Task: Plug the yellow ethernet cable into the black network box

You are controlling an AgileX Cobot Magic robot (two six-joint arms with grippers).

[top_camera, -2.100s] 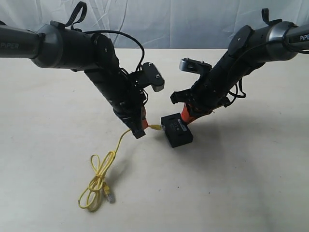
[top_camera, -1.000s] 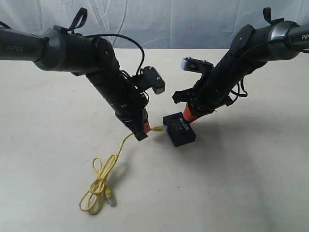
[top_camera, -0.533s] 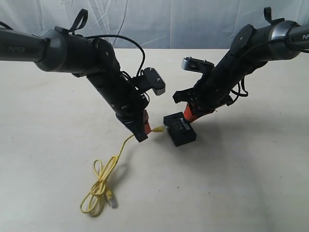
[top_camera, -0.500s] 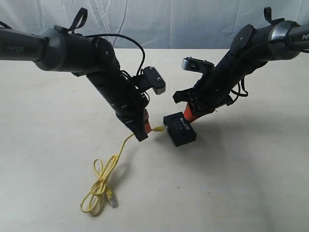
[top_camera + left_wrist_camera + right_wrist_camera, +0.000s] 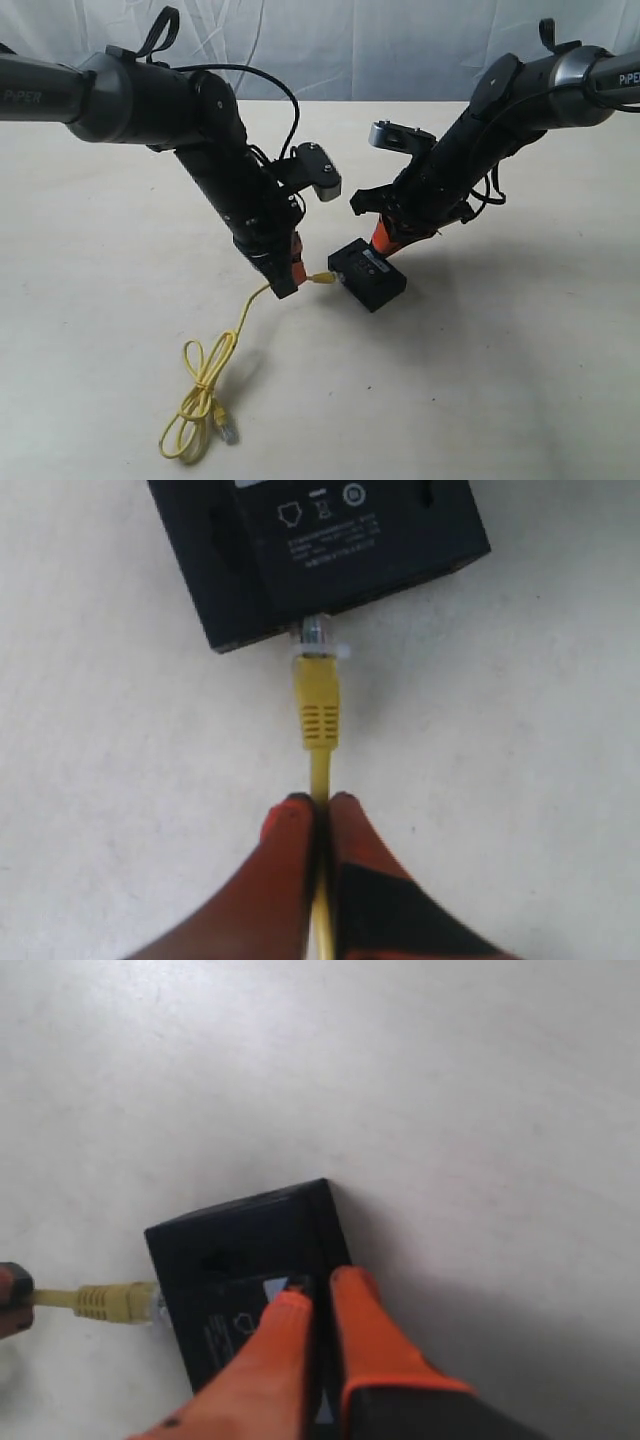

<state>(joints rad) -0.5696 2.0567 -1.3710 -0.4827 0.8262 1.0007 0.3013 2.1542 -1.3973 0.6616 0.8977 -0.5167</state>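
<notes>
Cream tabletop (image 5: 500, 380), looped yellow ethernet cable (image 5: 318, 705), clear plug (image 5: 318, 635) at black box (image 5: 330, 540)

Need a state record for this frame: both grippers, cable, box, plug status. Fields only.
left gripper: shut, pinching the yellow ethernet cable just behind its boot
right gripper: shut, tips resting on top of the black network box
plug: clear tip at the box's side port, part of it showing; cannot tell if fully seated
cable rest: loose loop on the table, free plug lying beside it
box: flat on the table, printed markings up
</notes>
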